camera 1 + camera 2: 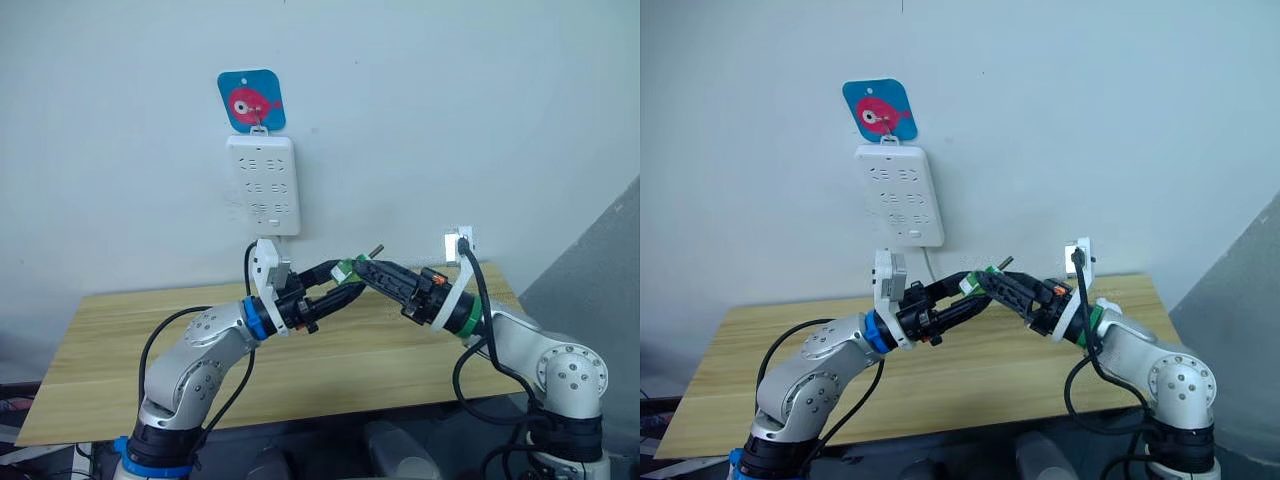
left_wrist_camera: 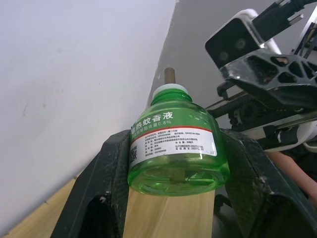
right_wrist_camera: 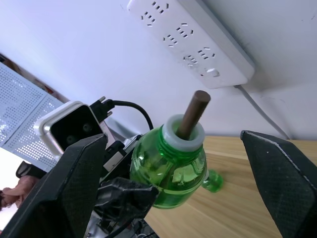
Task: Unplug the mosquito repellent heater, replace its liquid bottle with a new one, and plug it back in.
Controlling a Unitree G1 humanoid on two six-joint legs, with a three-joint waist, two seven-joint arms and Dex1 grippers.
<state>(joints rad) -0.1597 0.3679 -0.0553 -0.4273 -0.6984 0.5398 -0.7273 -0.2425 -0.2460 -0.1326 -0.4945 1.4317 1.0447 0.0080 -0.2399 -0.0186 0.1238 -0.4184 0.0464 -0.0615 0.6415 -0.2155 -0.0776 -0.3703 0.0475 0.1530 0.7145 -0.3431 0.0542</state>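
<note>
Left gripper (image 2: 173, 198) clamps the liquid bottle (image 2: 174, 144) by its lower body, one black ribbed finger pressed to each side, holding it in the air above the wooden table (image 1: 400, 370). That bottle is translucent green plastic, dome-shaped with a flat base, topped by a white collar from which a brown cylindrical wick rod (image 3: 193, 114) projects; a white printed label with a green band and a red line wraps its side. Right gripper (image 3: 173, 188) stands spread wide, its two black fingers flanking the bottle's neck end without touching it, so the bottle sits in the gap between them. In the head views both grippers meet nose to nose over the table's rear half, just below the power strip (image 1: 262, 183). A small green cap-like piece (image 3: 212, 182) lies on the tabletop just beyond the bottle. The power strip is a long white smooth rectangular block with rows of sockets, mounted upright on the pale wall and hung beneath a blue square hook plate (image 1: 252, 100) bearing a red fish figure. The table surface is light wood with a visible grain.
</note>
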